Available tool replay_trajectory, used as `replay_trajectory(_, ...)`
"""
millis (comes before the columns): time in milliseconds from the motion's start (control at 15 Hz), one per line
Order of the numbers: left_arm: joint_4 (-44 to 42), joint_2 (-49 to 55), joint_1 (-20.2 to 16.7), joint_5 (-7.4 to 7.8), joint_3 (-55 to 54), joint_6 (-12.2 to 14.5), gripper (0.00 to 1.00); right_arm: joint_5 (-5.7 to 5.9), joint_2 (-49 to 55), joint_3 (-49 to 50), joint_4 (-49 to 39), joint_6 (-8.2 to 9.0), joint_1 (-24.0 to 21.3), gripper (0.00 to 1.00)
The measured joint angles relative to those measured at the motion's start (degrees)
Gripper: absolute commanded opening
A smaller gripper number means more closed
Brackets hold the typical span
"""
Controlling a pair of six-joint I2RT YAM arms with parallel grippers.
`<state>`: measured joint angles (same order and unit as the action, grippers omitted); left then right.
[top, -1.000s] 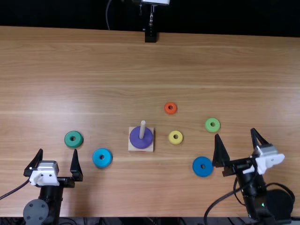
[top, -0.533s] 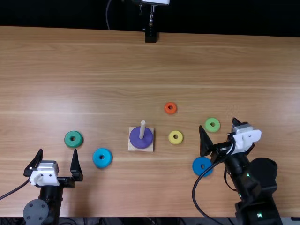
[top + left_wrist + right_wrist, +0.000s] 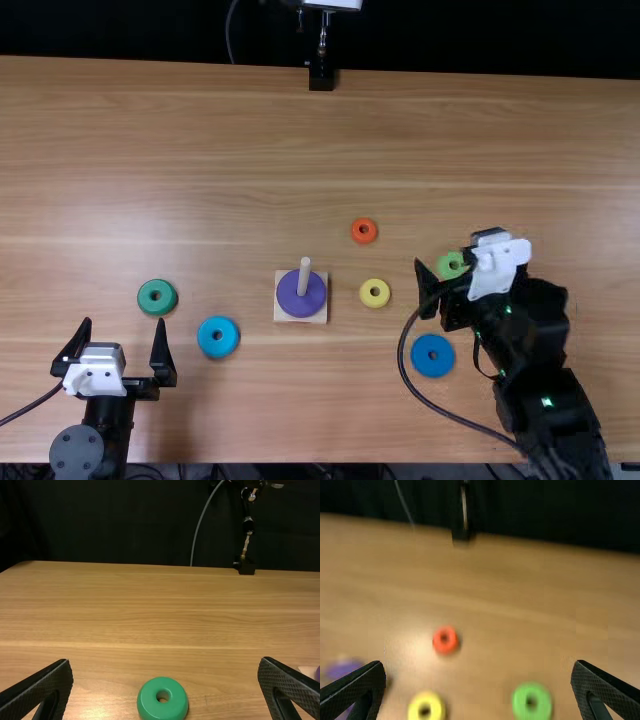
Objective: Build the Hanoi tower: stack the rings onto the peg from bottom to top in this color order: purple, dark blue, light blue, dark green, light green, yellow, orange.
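Observation:
In the top view my left gripper (image 3: 125, 322) stands open at the lower left, just nearer than the dark green ring (image 3: 146, 303). My right gripper (image 3: 455, 248) is over the light green ring (image 3: 450, 273), partly covering it. The purple ring (image 3: 314, 302) lies around the peg (image 3: 304, 272) on its square base (image 3: 302, 318). Loose on the table are the light blue ring (image 3: 206, 340), dark blue ring (image 3: 419, 360), yellow ring (image 3: 366, 297) and orange ring (image 3: 355, 235). The left wrist view has the left gripper (image 3: 166, 661) empty; the right gripper (image 3: 479, 664) is wide open in its wrist view.
A black stand (image 3: 321, 76) is at the table's far edge. A cable (image 3: 402, 350) loops from the right arm, passing left of the dark blue ring. The wooden table (image 3: 200, 150) stretches beyond the rings.
The right gripper has moved left and away from the near edge, from right of the dark blue ring to the light green ring. The left arm and all the rings have stayed put.

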<state>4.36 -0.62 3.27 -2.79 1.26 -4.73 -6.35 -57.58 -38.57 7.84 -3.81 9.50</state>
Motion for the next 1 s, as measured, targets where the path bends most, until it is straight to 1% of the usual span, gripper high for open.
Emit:
replay_trajectory(200, 0.0, 0.0, 0.0, 0.00, 0.0, 0.0, 1.00, 0.00, -2.0, -0.8, 7.0, -0.20, 0.0, 1.00)
replay_trajectory(400, 0.0, 0.0, 0.0, -0.02, 0.0, 0.0, 1.00, -0.02, -2.8, -5.5, 20.8, -0.22, 0.0, 1.00)
replay_trajectory(467, 0.0, 0.0, 0.0, 0.00, 0.0, 0.0, 1.00, -0.02, -4.9, -6.4, 23.4, -0.09, 0.0, 1.00)
replay_trajectory(600, 0.0, 0.0, 0.0, 0.00, 0.0, 0.0, 1.00, -0.02, -10.1, -6.5, 25.6, 2.38, 0.0, 1.00)
replay_trajectory(667, 0.0, 0.0, 0.0, 0.00, 0.0, 0.0, 1.00, -0.02, -11.1, -6.5, 25.7, 3.45, 0.0, 1.00)
replay_trajectory(733, 0.0, 0.0, 0.0, -0.02, 0.0, 0.0, 1.00, -0.04, -11.1, -6.5, 25.6, 4.07, 0.0, 1.00)
replay_trajectory(1000, 0.0, 0.0, 0.0, -0.02, 0.0, 0.0, 1.00, -0.02, -11.1, -6.5, 30.2, 5.09, 0.0, 1.00)
